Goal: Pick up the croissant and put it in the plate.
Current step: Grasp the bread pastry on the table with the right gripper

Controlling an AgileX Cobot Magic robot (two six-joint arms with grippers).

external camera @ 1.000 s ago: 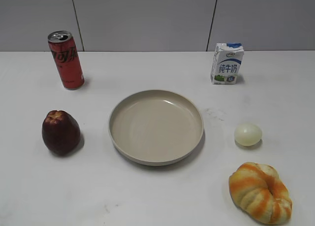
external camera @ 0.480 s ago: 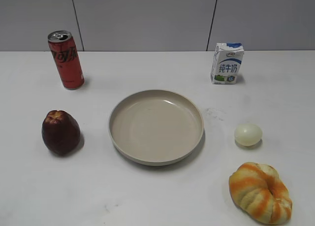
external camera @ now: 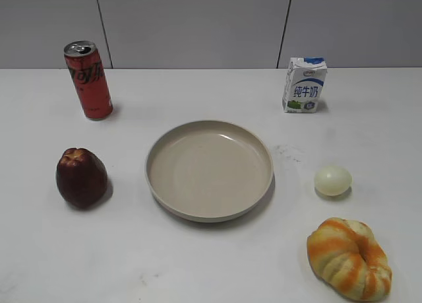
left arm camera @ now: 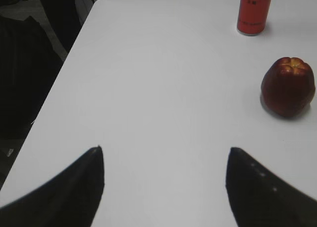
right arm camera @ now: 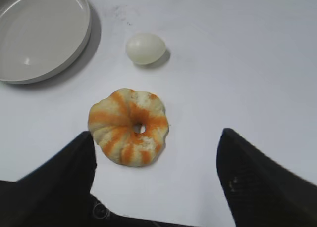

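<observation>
The croissant [external camera: 348, 257], pale yellow with orange stripes, lies on the white table at the front right; it also shows in the right wrist view [right arm camera: 129, 126]. The beige plate [external camera: 160, 144] sits empty at the table's middle; its rim shows in the right wrist view [right arm camera: 85, 26]. My right gripper [right arm camera: 156, 138] is open and empty, its fingers still well away from the croissant, which lies toward the left finger. My left gripper [left arm camera: 166, 155] is open and empty over bare table, left of the apple. Neither gripper shows in the exterior view.
A whitish egg [external camera: 332, 181] lies between croissant and milk carton [external camera: 304, 85]. A dark red apple [external camera: 81, 177] sits left of the plate, a red can [external camera: 88, 80] at the back left. The table's left edge [left arm camera: 59, 73] shows in the left wrist view.
</observation>
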